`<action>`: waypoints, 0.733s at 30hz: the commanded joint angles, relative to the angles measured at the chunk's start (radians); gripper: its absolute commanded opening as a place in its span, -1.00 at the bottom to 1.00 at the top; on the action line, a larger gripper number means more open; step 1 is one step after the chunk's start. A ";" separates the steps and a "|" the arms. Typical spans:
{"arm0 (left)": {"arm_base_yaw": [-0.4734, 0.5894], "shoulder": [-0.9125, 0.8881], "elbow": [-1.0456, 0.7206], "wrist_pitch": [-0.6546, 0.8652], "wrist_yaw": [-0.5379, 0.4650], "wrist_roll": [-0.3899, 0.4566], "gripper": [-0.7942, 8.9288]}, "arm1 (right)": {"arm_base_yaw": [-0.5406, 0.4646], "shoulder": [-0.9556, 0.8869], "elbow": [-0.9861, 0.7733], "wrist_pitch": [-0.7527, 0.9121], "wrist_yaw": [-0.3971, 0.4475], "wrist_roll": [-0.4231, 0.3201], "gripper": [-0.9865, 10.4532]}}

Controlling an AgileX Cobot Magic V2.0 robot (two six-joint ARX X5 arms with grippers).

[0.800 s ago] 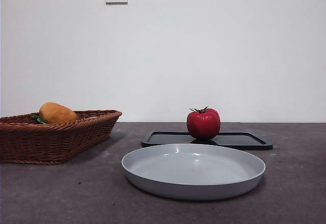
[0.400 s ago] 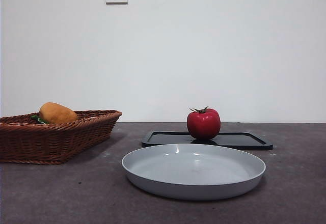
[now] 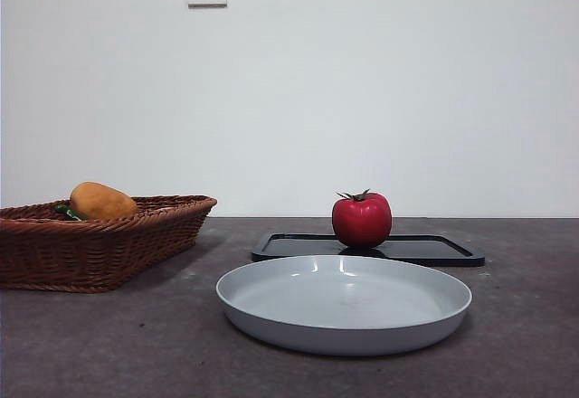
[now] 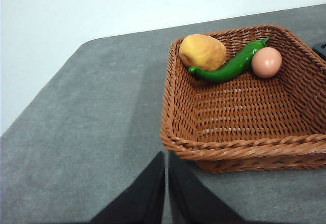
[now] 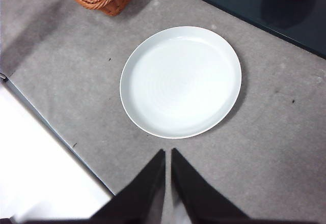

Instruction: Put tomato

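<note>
Glossy red round tomato (image 3: 362,221) with green stem stands right of centre in the front view, on a flat black tray (image 3: 425,250). Likely smooth, slippery, light; best gripped across its widest middle. Round grey plate (image 3: 344,303), lower centre, is empty. Brown wicker basket (image 4: 244,107) holds an orange-yellow oblong fruit (image 4: 202,52), green pepper (image 4: 230,66) and pinkish egg (image 4: 266,62). Left tool (image 4: 166,175) and right tool (image 5: 167,170): jaws nearly together, holding nothing, above the bench (image 3: 109,344).

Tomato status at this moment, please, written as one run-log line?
tomato: on black tray, untouched | grey plate: holds nothing | left gripper: shut, by basket | right gripper: shut, clear of plate
</note>
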 commanded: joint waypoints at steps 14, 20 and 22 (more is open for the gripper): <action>0.003 -0.001 -0.008 -0.035 0.001 -0.011 -0.82 | 0.000 -0.003 0.008 0.020 0.010 -0.042 -0.82; 0.003 -0.001 -0.008 -0.035 0.001 -0.011 -0.82 | -0.113 -0.113 -0.066 0.297 0.050 -0.064 -0.82; 0.003 -0.001 -0.008 -0.035 0.001 -0.011 -0.82 | -0.174 -0.174 -0.135 0.416 0.051 -0.042 -0.82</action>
